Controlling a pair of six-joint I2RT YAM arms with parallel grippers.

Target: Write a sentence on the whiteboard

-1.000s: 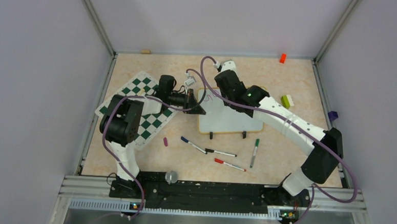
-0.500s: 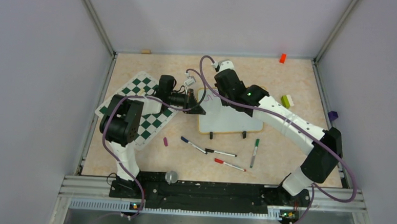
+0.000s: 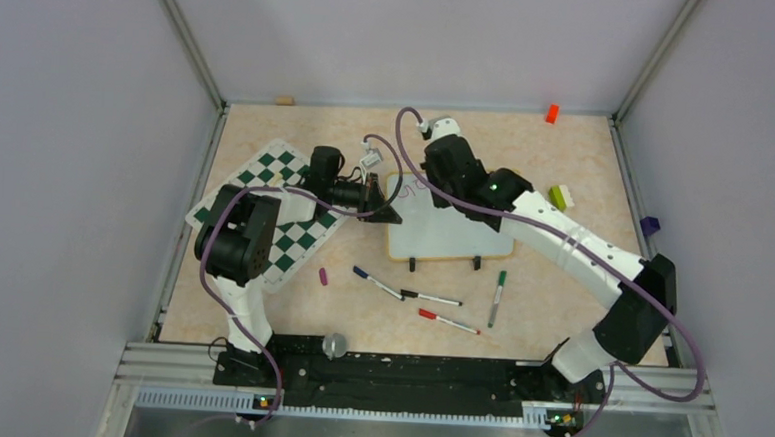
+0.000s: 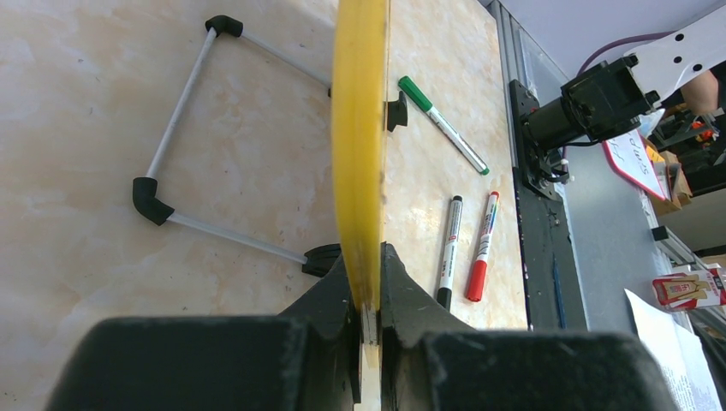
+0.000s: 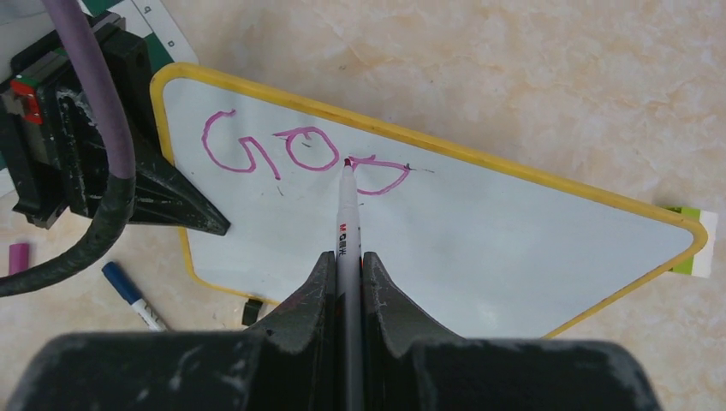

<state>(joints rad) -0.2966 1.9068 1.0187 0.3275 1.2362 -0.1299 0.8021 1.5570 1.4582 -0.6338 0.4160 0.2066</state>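
The marker [image 5: 346,218] is pinched between the pressed-together fingers of the right gripper [image 5: 347,261], and its tip is set on the whiteboard [image 5: 496,231] at the third purple letter of the sentence [image 5: 300,150], of which most is left to be written. The board sits near the middle of the table [image 5: 531,60], with one short edge clamped in the left gripper [image 4: 368,287]. The board is judged light, stiff and apt to slide, so it is best gripped by its yellow frame, clear of the writing surface.

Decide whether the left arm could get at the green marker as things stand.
Probably not: its tool is shut on the edge of the whiteboard, and the green marker lies past that board, though uncovered.
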